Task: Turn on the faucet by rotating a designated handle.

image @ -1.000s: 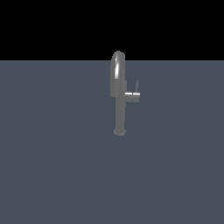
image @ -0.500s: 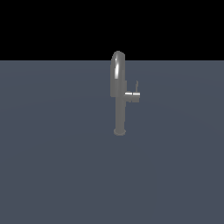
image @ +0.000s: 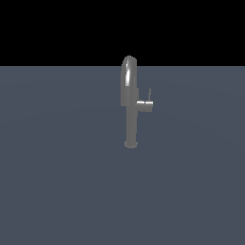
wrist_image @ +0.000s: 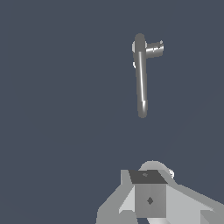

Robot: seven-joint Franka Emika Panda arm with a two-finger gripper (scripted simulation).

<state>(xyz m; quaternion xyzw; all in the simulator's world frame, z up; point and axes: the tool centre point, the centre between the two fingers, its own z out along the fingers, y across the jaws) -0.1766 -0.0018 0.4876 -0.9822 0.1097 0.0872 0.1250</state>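
Gripper (wrist_image: 151, 214): only its grey body shows in the wrist view, with the fingertips out of frame, so whether it is spread or pressed together cannot be told.

Exterior view: the faucet (image: 130, 103) stands upright near the middle of the bench (image: 57, 191), well clear of every edge. The handle (image: 145, 105) juts sideways from the column toward the exterior view's right, its thin lever pointing up.

Wrist view: the faucet (wrist_image: 141, 78) and handle (wrist_image: 154, 49) lie well apart from the gripper.
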